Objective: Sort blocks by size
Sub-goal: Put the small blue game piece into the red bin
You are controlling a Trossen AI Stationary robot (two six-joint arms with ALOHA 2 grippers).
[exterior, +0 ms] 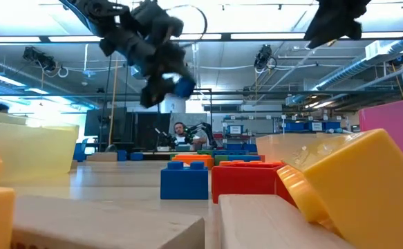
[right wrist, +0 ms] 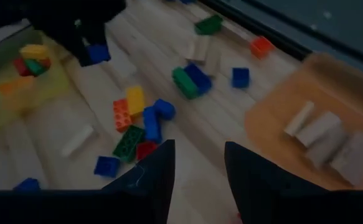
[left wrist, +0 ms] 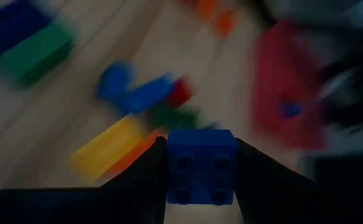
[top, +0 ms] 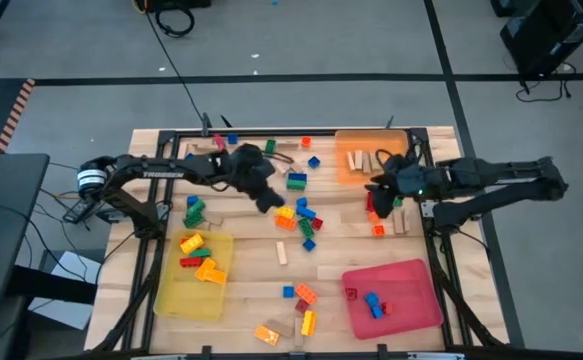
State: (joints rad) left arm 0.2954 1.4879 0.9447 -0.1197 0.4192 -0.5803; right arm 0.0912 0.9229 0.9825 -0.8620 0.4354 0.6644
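A small square blue plastic brick (left wrist: 201,167), studs showing, sits clamped between the two dark fingers of the left gripper (left wrist: 201,171), lifted clear of the pale wooden table (top: 246,262). From table height the same blue brick (exterior: 183,86) hangs well above the board in that pincer (exterior: 165,81). From overhead, the left gripper (top: 268,197) hovers just beside the central scatter of loose plastic bricks (top: 301,218) in blue, green, red, yellow and orange.

The flat red tray (top: 391,297), the landmark here, lies near the table's front edge on the right side and holds a couple of small blue bricks (top: 373,303) and two red ones. The central scatter lies beyond the red tray and towards the left arm. A flat yellow tray (top: 193,278) sits level with the red tray on the far left side, with yellow, red and orange bricks inside. A flat orange tray (top: 363,158) lies straight beyond the red tray at the back edge, carrying plain tan wooden pieces (right wrist: 321,130).

The right gripper (top: 379,200) hovers between the orange tray and the red tray, its fingers (right wrist: 153,171) standing narrowly apart with nothing between them.
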